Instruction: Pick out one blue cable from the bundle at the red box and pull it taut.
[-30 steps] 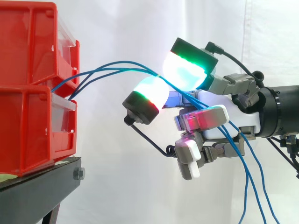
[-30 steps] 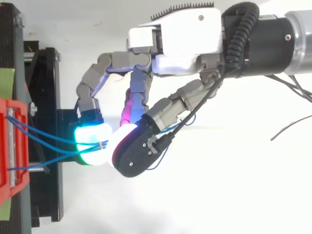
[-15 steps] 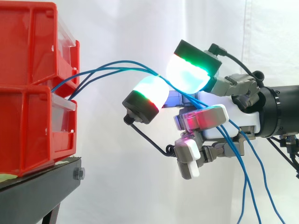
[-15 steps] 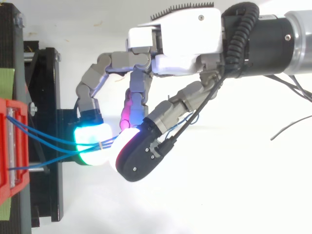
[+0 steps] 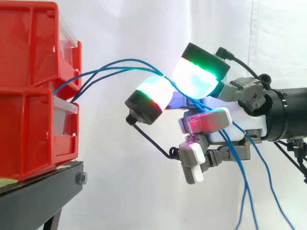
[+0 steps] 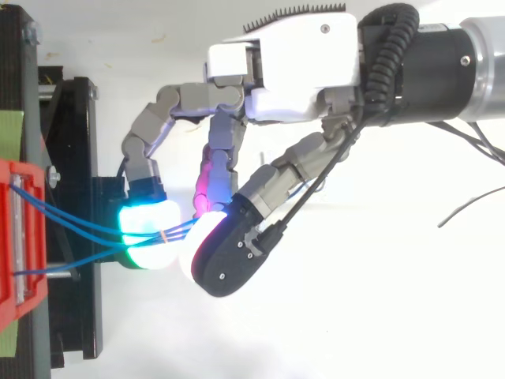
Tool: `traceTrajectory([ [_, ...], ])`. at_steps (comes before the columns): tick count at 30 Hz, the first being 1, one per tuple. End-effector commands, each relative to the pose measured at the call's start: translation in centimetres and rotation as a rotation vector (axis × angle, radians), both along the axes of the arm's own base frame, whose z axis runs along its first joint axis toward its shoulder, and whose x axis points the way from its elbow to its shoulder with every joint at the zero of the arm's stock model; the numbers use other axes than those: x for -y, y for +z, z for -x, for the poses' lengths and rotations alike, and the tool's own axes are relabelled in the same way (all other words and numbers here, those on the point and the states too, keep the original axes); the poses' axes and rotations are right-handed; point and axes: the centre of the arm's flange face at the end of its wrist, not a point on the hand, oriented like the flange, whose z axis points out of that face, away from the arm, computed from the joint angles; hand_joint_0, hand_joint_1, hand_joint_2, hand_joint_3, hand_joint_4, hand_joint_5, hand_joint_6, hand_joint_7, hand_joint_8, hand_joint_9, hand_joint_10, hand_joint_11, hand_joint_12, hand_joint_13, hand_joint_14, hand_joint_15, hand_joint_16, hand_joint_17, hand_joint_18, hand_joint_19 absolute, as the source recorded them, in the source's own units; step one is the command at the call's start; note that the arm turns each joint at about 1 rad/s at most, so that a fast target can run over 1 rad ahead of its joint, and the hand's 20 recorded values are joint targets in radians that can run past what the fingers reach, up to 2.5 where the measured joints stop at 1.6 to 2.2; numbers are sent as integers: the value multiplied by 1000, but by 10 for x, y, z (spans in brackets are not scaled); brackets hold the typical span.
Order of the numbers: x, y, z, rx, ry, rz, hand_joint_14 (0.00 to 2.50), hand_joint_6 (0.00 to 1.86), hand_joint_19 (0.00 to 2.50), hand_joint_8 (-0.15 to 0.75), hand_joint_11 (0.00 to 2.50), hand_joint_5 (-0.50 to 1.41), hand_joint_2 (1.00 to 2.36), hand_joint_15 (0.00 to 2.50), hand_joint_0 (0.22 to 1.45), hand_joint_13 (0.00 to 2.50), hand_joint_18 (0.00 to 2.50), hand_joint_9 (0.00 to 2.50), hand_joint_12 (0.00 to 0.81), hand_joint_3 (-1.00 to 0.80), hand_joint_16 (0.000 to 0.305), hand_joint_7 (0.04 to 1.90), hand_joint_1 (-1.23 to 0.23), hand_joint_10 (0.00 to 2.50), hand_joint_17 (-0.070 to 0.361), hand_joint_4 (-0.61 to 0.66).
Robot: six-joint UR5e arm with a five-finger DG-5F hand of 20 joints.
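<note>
Two red bins [image 5: 29, 96] are stacked on the black stand at the left. Several blue cables [image 5: 115, 64] come out between the bins, arch up and run right to my hand [image 5: 249, 125]. Two glowing fingertips [image 5: 194, 76] meet around the cables where they cross at the pads, so the hand is shut on the blue cables. Behind the pinch the cables drop loosely past the palm and out of the bottom edge. From above, the cables [image 6: 79, 229] leave the red bin [image 6: 12, 253] and end between the pads of the hand [image 6: 292, 63].
The black stand [image 5: 38, 196] carries the bins, and its frame [image 6: 79, 158] lies just left of the fingertips in the top view. A white curtain hangs behind. The other fingers are curled below the palm, holding nothing.
The arch of cable near the pads has risen slightly. The dark-backed fingertip has shifted a little downward in the top view. The hanging cable ends have swung left.
</note>
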Motion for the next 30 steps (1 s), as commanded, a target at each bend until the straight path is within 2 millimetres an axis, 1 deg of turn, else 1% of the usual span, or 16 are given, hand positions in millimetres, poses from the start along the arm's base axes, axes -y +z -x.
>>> traceTrajectory([
  [1, 0, 0, 0, 1, -1, 0, 19, 982, 523, 228, 756, -81, 1000, 467, 763, 1125, 942, 1374, 293, -500, 32, 797, -918, 30, 73, -268],
  [5, 1, -1, 0, -1, -3, 0, 20, 974, 533, 234, 761, -76, 1000, 473, 719, 1135, 946, 1396, 299, -500, 32, 822, -933, 30, 72, -258],
  [8, 1, 0, 0, 1, -3, 0, 20, 968, 555, 229, 755, -72, 1000, 478, 639, 1144, 950, 1414, 300, -500, 32, 798, -926, 29, 72, -203],
  [10, 0, 0, 0, 1, -1, 0, 19, 956, 553, 240, 757, -66, 1000, 474, 565, 1153, 957, 1436, 314, -500, 34, 737, -878, 30, 77, -152],
  [14, 1, 0, 0, 1, -3, 0, 18, 943, 546, 246, 751, -62, 1000, 463, 508, 1164, 965, 1452, 330, -500, 39, 732, -803, 29, 87, -107],
  [16, 1, 0, 0, 1, -3, 0, 17, 939, 537, 250, 736, -59, 1000, 456, 488, 1169, 973, 1466, 337, -500, 40, 722, -730, 28, 91, -100],
  [17, 0, 0, 0, 1, -1, 0, 18, 938, 545, 253, 734, -59, 1000, 459, 489, 1168, 971, 1465, 338, -500, 40, 726, -720, 27, 91, -102],
  [19, 1, 0, 0, 1, -1, 0, 17, 931, 544, 252, 735, -59, 1000, 455, 487, 1171, 974, 1465, 338, -500, 41, 738, -654, 26, 93, -93],
  [21, 1, -1, 0, -1, -1, 0, 17, 924, 543, 257, 716, -58, 1000, 452, 488, 1172, 972, 1473, 345, -500, 41, 743, -637, 27, 93, -89],
  [24, 1, 0, 0, 1, -1, 0, 18, 915, 572, 249, 741, -61, 1000, 463, 550, 1154, 938, 1461, 330, -500, 38, 809, -610, 29, 85, -120],
  [29, 1, 0, 0, 1, -1, 0, 20, 922, 583, 244, 747, -50, 1000, 467, 599, 1151, 930, 1480, 322, -500, 36, 818, -694, 29, 81, -124],
  [30, 1, 0, 0, 1, -1, 0, 19, 924, 577, 246, 756, -48, 1004, 472, 610, 1161, 936, 1487, 323, -462, 36, 830, -724, 30, 81, -122],
])
